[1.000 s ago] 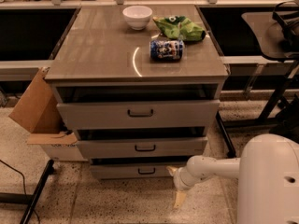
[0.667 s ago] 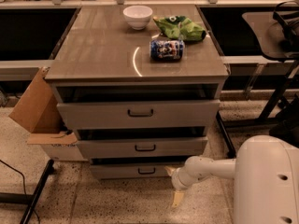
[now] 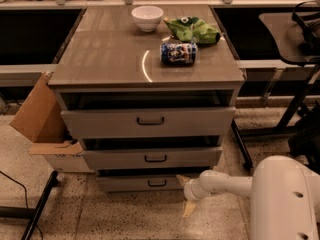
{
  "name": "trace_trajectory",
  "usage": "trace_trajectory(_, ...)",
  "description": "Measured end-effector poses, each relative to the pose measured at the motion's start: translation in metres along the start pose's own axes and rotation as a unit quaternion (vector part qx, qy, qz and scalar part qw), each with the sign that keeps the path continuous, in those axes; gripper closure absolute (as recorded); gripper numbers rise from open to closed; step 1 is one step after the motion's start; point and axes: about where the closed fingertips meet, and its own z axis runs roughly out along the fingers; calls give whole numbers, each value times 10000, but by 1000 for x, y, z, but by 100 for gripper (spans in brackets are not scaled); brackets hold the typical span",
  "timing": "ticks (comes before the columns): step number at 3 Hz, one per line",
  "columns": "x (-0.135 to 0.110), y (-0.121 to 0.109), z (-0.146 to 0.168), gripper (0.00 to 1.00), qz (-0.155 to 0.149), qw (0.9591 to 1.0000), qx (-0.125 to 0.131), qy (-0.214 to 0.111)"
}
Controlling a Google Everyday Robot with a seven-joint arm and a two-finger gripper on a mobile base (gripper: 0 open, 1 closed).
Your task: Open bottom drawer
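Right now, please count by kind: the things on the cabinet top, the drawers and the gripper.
Bowl: 1
Green bag: 1
Can: 1
Drawers: 3
Gripper: 1, low, by the right end of the bottom drawer
Total: 7

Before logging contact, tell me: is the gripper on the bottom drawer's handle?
No: the gripper hangs clear of the handle, to its right, at the right end of the bottom drawer.

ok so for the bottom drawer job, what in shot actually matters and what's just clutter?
Job:
bottom drawer
its dark handle
gripper, open, low by that drawer's right end

Lying about:
white bowl, green bag and can on the cabinet top
cardboard box on the floor, left
top drawer, middle drawer
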Motion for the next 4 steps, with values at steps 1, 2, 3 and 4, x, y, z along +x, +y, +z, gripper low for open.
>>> trace_trajectory(1, 4, -16, 13, 0, -74, 9997, 221, -26)
trace_trajectory(2, 8, -32, 26, 0, -135, 9994, 327, 47)
trace_trajectory(3, 12, -46, 41, 0, -151, 9992, 345, 126)
trace_trajectory(4, 16, -55, 58, 14, -130, 9993, 268, 209)
